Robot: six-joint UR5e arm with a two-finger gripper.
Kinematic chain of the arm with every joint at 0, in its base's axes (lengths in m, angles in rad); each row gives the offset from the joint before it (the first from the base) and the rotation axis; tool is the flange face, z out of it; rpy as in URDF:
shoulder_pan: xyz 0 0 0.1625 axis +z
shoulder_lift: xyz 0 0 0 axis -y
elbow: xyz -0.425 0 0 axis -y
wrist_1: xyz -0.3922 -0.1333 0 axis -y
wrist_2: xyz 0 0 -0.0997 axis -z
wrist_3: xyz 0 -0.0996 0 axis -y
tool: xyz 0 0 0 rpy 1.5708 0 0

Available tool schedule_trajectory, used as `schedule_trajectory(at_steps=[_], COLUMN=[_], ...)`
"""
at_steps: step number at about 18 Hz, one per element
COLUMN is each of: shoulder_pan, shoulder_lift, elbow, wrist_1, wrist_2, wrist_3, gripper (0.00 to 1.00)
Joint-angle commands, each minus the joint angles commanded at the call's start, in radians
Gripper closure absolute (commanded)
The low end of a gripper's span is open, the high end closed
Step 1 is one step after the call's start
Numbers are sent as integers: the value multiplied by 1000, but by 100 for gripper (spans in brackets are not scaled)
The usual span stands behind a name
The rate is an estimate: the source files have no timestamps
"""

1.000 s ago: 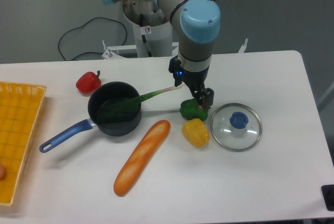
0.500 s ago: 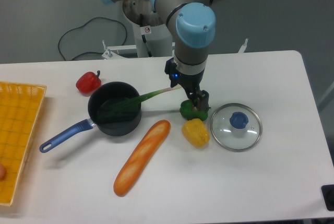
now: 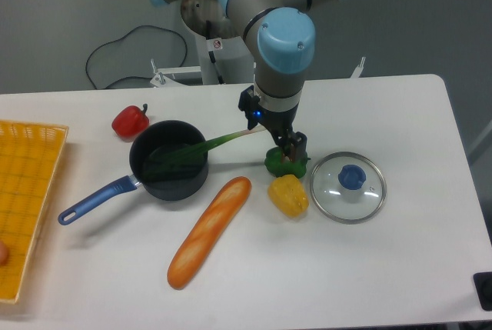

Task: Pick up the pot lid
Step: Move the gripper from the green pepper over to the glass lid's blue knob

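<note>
Glass lid (image 3: pixel 330 193): on the desk (image 3: pixel 415 261), blue knob (image 3: pixel 352 177) up.
Tool (image 3: pixel 273 131): fingers apart, holding nothing, by the green vegetable (image 3: pixel 276 162).
Tool to lid: go right in view and toward camera.
Round rim: no long axis; probably pinch the knob.

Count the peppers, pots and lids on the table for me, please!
Peppers: 3 (red pepper, green pepper, yellow pepper)
Pots: 1 (black pot)
Lids: 1 (pot lid)
Total: 5
</note>
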Motion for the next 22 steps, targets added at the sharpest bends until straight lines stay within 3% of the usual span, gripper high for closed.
schedule_trajectory(at_steps=[8, 22], shoulder_pan=[71, 80], shoulder_lift=[-2, -2], elbow=[5, -2], wrist_1=[35, 40], wrist_2=[6, 9], wrist_3=[32, 60], gripper=[0, 0])
